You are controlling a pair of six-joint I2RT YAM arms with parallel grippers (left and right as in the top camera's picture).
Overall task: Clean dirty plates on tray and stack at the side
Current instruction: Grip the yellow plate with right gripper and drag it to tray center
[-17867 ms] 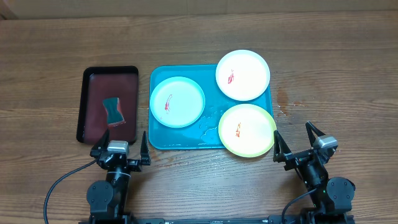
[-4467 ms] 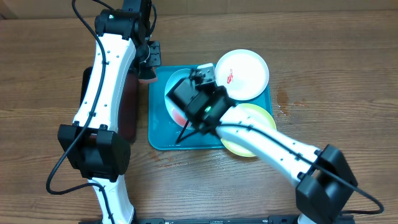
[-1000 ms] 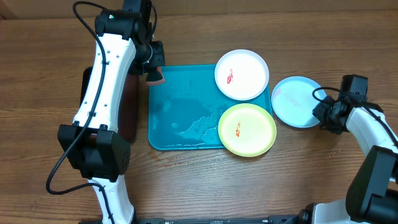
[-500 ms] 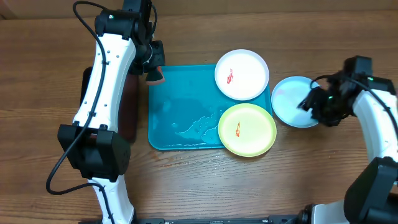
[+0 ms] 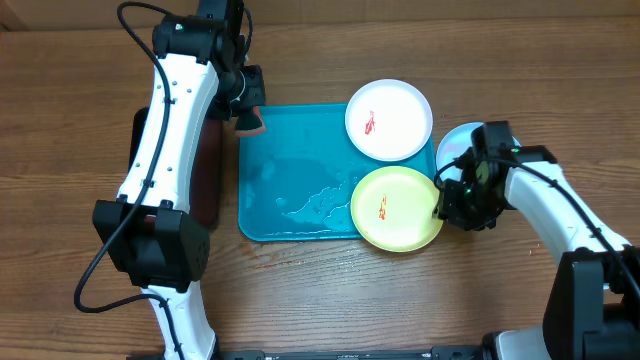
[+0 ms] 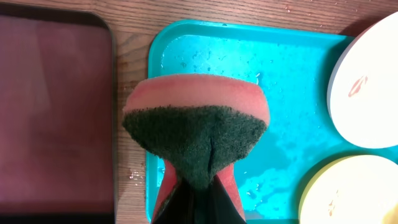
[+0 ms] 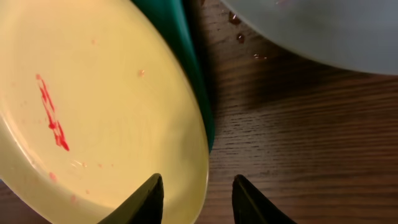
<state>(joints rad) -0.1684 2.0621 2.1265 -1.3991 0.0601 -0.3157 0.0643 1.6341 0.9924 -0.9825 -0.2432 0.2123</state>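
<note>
Right gripper (image 5: 447,205) at the right rim of the yellow-green plate (image 5: 397,208). Its jaws stood apart and straddled that rim, one finger (image 7: 146,199) over the plate and the other over the wooden worktop (image 5: 330,300); nothing was clamped. This plate lay at the near right corner of the turquoise tray (image 5: 290,170), overhanging its edge, and bore one red smear.

Left gripper (image 5: 245,100) was above the far left corner of the same tray, closed on a sponge (image 6: 196,127) with a pink body and a dark green scouring face. It was well apart from all the plates.

Plates, three: the yellow-green one; a white plate (image 5: 390,120) with one red smear at the tray's far right corner; and a light blue plate (image 5: 452,148) on the worktop just right of the tray, partly hidden by the right arm.

Trays, two: the turquoise one and a dark red tray (image 6: 56,112) to its left. Sponge, one.
</note>
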